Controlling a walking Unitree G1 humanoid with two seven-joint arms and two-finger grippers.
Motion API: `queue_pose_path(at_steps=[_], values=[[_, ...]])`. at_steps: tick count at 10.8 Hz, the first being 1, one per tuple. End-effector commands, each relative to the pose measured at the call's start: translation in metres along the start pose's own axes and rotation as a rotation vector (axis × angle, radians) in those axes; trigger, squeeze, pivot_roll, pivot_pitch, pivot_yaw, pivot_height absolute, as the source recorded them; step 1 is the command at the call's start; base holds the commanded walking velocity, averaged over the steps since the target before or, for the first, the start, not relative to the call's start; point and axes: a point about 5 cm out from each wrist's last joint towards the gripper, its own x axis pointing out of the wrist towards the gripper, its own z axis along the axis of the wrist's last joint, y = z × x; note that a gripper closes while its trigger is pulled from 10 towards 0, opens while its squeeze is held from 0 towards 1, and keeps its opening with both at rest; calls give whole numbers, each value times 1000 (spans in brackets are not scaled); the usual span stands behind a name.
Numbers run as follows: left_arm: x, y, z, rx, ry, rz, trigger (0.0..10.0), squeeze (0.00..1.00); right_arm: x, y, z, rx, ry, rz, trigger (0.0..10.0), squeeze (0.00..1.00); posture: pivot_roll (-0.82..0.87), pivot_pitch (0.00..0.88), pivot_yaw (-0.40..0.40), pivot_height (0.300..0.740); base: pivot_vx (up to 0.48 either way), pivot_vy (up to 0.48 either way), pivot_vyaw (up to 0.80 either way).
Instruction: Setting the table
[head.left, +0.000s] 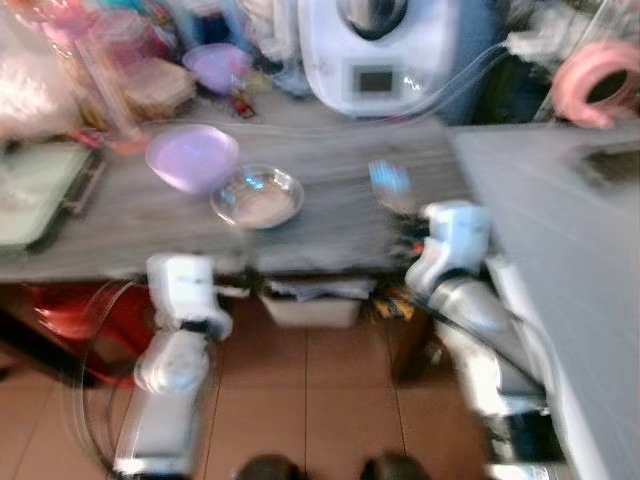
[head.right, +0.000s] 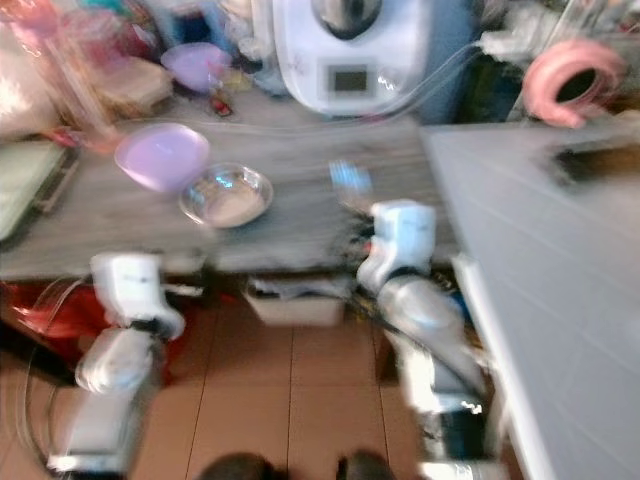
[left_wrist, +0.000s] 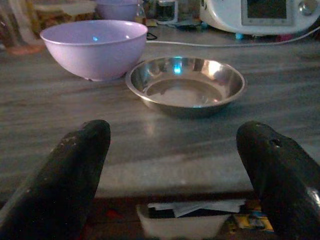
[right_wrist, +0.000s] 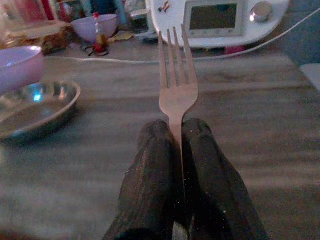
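A steel bowl (head.left: 257, 196) sits on the grey counter (head.left: 330, 160), touching a lilac plastic bowl (head.left: 192, 157) on its left. My right gripper (right_wrist: 179, 131) is shut on a metal fork (right_wrist: 177, 80), tines pointing away over the counter, right of the steel bowl (right_wrist: 35, 104). In the eye views the fork (head.left: 390, 182) is a blur above my right wrist at the counter's front edge. My left gripper (left_wrist: 175, 165) is open, its two fingers (left_wrist: 70, 175) spread wide at the counter's front edge, facing the steel bowl (left_wrist: 185, 85) and the lilac bowl (left_wrist: 94, 46).
A white kitchen machine (head.left: 375, 50) with a cable stands at the back of the counter. A second lilac bowl (head.left: 217, 66) and clutter lie at the back left. A light tray (head.left: 40, 185) sits far left. A grey table (head.left: 560, 260) runs along the right. Brown tiled floor lies below.
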Motion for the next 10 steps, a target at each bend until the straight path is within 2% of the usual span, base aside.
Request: queue_pose_path(at_steps=[1,2,3,4,6,10], values=[[0,8,5,4,-18,16,10000,0,4,8,7,3,-31,13,10000,0,-4,47,41,740,0,0,0],[0,8,5,5,-17,16,10000,0,4,4,4,-17,-15,-23,10000,0,-3,49,41,740,0,0,0],[-2,10,4,6,-13,24,10000,0,4,0,1,9,-4,-35,10000,0,0,53,42,740,0,0,0],[-3,11,3,5,-11,29,10000,0,5,0,3,-9,-6,-21,10000,0,4,59,43,740,0,0,0],[-5,11,5,11,-10,27,10000,0,14,-5,8,37,-32,-80,10000,0,16,69,48,740,0,0,800],[-8,17,9,20,-9,31,10000,0,19,-18,8,61,-35,-194,10000,0,41,89,58,740,0,0,0]])
